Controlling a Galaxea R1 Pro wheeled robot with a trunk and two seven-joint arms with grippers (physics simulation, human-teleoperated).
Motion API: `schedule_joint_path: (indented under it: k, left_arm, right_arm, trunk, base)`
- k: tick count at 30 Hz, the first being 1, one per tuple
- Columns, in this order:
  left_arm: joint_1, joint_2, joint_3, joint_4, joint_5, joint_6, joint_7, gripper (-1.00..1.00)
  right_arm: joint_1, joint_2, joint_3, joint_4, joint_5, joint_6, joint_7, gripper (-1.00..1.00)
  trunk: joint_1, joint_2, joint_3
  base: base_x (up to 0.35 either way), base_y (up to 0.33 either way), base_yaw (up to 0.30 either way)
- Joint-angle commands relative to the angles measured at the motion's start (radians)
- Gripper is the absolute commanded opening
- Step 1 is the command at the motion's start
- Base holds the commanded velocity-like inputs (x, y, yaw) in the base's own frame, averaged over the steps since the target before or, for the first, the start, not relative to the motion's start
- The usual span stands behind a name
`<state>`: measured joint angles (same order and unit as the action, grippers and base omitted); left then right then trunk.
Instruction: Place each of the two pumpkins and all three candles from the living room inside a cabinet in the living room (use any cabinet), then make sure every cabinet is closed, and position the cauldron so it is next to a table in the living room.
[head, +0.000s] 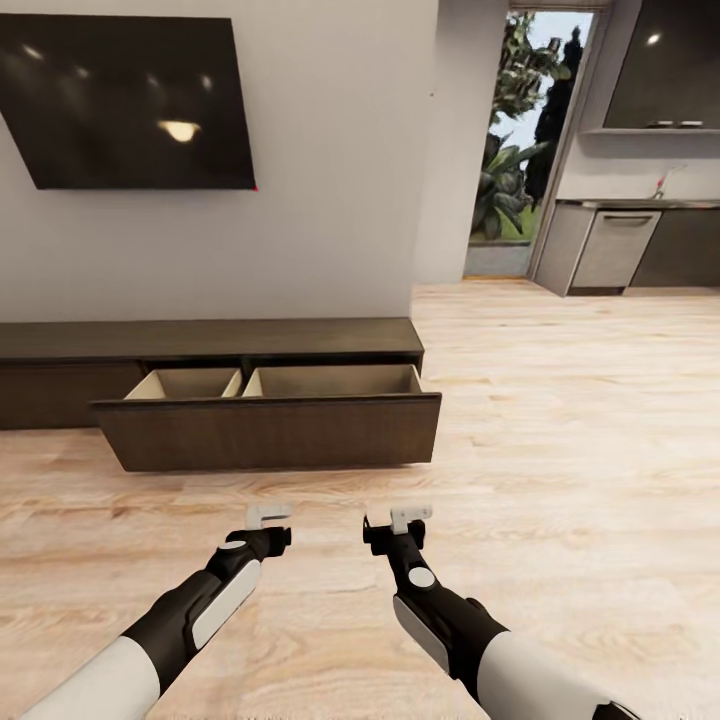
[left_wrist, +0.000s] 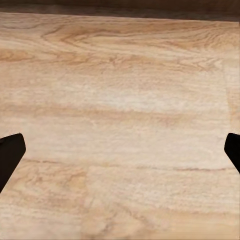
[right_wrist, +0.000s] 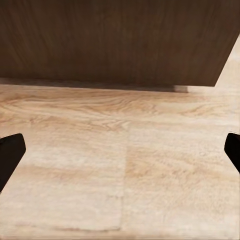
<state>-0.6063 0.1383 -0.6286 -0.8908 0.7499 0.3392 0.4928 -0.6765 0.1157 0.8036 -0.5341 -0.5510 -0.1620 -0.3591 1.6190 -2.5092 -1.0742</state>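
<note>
Both grippers hang empty over the floor in front of the cabinet: the left gripper (head: 268, 516) and the right gripper (head: 410, 517) each have their dark fingers spread wide, which in the wrist views puts one fingertip (left_wrist: 9, 155) at either edge of the picture with bare boards between, so both are open and hold nothing. Largest in the scene is the light wooden floor (head: 560, 430), running from under the arms back to the grey kitchen units (head: 615, 248) at far right and a doorway (head: 515, 140) with green plants beyond it. A pale wall (head: 340, 150) carries a big dark screen (head: 130, 100) at upper left. Below it runs the cabinet (head: 200, 340), long, low and dark brown, set against the wall; its wide drawer (head: 270, 430) is pulled out toward the robot, the dark front tilted slightly, and two light wood compartments (head: 330, 381) show inside, side by side, with nothing visible in the parts that can be seen. The right wrist view looks at that dark drawer front (right_wrist: 115, 40) standing just above the boards, while the left wrist view looks down on the floor (left_wrist: 120, 125), with a dark strip at the far edge. Black-and-white forearms (head: 200, 610) reach forward from the bottom of the head view, well short of the drawer.
</note>
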Motion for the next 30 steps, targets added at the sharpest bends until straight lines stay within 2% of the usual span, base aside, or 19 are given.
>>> schedule_joint_path:
  k: [1,6,17,30]
  left_arm:
    - [-0.001,0.001,-0.005,-0.002,0.008,0.001,0.009,1.0]
    - [-0.001,0.001,-0.005,-0.002,0.008,0.001,0.009,1.0]
    - [-0.001,-0.005,-0.003,-0.001,0.007,0.001,0.01,1.0]
    - [-0.001,-0.002,-0.002,-0.001,0.006,0.003,0.009,1.0]
  right_arm:
    - [-0.001,-0.001,0.008,0.0,-0.01,-0.007,-0.006,1.0]
    - [-0.001,-0.001,0.008,0.0,-0.01,-0.007,-0.006,1.0]
    - [-0.001,-0.001,0.008,0.002,-0.01,-0.007,-0.006,1.0]
    - [-0.001,-0.001,0.008,0.002,-0.009,-0.007,-0.006,1.0]
  trunk:
    - [0.0,-0.001,-0.005]
    - [0.002,-0.002,-0.024]
    - [0.002,-0.002,-0.024]
    - [0.002,-0.002,-0.024]
  base:
    - [0.0,0.0,0.0]
    - [0.0,0.0,0.0]
    - [0.011,0.001,0.0]
    - [0.284,0.08,0.0]
